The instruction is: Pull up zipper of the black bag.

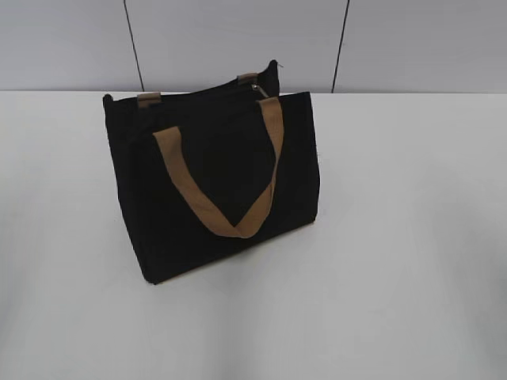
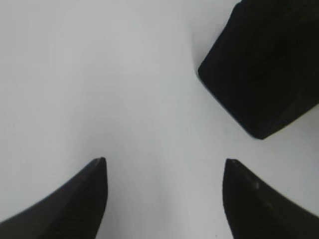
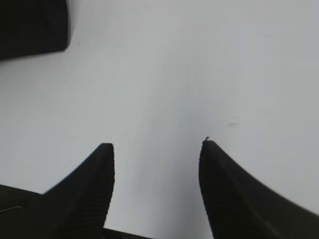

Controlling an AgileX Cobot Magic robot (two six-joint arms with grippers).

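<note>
Left claw (image 2: pixel 164 162) hangs over bare white table (image 2: pixel 99 74), fingers spread wide, nothing between them; black bag (image 2: pixel 264 64) sits ahead and to its right, apart from fingertips. Black bag (image 1: pixel 214 174) stands upright mid-table (image 1: pixel 412 237), turned slightly, tan strap handle (image 1: pixel 230 198) drooping in V down front face. Zipper (image 1: pixel 257 88) runs along top edge, small silver pull near right end. Right claw (image 3: pixel 157 144) released too, gap wide, holding nothing; corner of bag (image 3: pixel 30 25) at upper left, well clear.
</note>
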